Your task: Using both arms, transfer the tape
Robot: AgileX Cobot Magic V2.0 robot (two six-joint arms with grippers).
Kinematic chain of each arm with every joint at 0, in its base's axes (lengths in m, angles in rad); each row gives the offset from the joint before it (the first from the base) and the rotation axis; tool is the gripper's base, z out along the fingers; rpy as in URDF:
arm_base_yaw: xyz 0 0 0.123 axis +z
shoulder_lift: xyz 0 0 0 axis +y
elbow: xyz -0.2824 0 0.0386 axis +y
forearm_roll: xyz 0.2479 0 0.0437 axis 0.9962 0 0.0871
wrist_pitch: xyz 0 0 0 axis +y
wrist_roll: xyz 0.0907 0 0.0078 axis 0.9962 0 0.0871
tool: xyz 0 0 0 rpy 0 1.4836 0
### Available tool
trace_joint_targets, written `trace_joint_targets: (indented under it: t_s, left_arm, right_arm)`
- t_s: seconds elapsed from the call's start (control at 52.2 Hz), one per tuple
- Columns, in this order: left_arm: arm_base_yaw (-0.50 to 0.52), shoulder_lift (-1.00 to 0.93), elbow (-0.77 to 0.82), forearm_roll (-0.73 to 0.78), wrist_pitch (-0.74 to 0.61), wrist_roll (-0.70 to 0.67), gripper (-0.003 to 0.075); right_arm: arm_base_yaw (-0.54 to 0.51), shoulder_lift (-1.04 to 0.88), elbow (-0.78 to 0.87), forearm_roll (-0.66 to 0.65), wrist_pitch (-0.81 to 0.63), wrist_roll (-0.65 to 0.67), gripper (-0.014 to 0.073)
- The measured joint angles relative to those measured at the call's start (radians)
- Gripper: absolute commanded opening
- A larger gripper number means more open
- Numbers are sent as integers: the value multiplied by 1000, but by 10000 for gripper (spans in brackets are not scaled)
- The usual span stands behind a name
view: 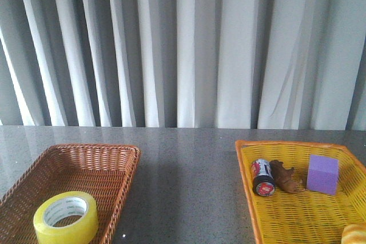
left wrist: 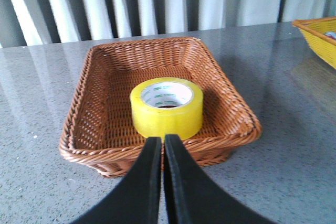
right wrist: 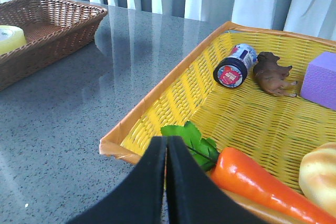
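The yellow tape lies flat in the brown wicker basket at the front left. It also shows in the left wrist view in the basket, and at the edge of the right wrist view. My left gripper is shut and empty, just short of the basket's near rim, in line with the tape. My right gripper is shut and empty over the near left corner of the yellow basket. Neither arm shows in the front view.
The yellow basket at the right holds a small can, a brown toy animal, a purple block, a bread roll and a toy carrot. Grey table lies between the baskets; curtains hang behind.
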Motion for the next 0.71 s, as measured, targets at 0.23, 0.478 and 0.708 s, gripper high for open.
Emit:
trace_joint_targets:
  t_s: [0.23,0.478,0.708]
  left_arm:
    - [0,-170,290,-5,-214,96,-6]
    - [0,-171,364,-15,-261,127,-6]
    - [0,-171,364,4,-300,114,-6]
  right_arm:
    - [0,-2,0,0,3,0,-5]
    - [0,-2,2,0,3,0,-5]
    - [0,-2,2,0,3,0,-5]
